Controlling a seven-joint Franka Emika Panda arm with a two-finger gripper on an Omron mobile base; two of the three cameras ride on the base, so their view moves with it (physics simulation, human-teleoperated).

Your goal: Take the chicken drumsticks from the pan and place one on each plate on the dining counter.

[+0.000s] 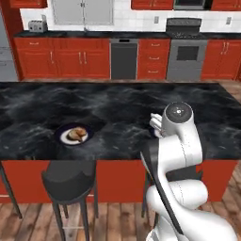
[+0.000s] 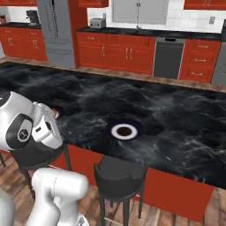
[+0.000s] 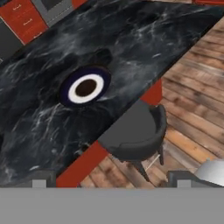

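Tabletop (image 1: 141, 108): black marble. Plate (image 1: 74, 135) left of the claw (image 3: 109, 183): one drumstick (image 1: 77, 134) delivered. Second plate (image 3: 85, 88), ahead of the claw: bare, awaiting its drumstick. Claw: spread, carrying nothing. Task judged half done.

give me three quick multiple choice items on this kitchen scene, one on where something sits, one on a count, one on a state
1. Where is the chicken drumstick?
A. on a plate on the dining counter
B. on a stool
C. on the floor

2. How many plates in the right base view hold no food?
A. none
B. one
C. three

3. How is the end effector?
A. shut on a drumstick
B. shut on nothing
C. open

Answers:
1 A, it lies on the left plate on the dining counter.
2 B, the empty plate has only a dark centre.
3 C, the end effector shows its fingertips wide apart, nothing between them.
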